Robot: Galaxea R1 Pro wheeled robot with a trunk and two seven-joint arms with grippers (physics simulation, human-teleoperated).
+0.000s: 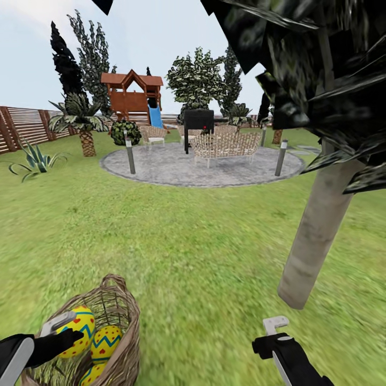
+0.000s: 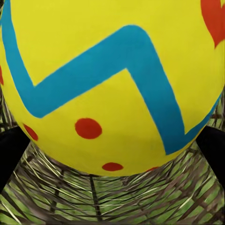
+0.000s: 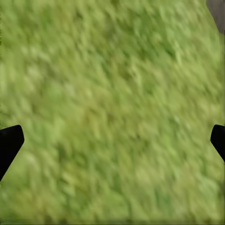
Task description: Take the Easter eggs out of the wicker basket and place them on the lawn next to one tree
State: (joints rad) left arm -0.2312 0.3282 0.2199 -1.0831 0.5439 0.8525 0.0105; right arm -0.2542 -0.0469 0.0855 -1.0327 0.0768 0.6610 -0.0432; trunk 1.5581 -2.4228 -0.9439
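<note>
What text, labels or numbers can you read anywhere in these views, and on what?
None: no words, numbers or brand marks can be read in any view.
The Easter eggs in the wicker basket carry only blue zigzag bands and red dots and hearts, no lettering.
The left gripper and right gripper show no markings.
The black grill and the playhouse far off are too small to show any text.

The wicker basket (image 1: 115,316) is rough brown-tan woven cane. The 3 Easter eggs (image 1: 104,343) look smooth and matt, painted yellow with blue zigzags and red dots. The lawn (image 1: 187,241) is mottled, coarse grass. At 3 o'clock, the tree (image 1: 316,230) trunk is pale, dull, rough bark.
</note>
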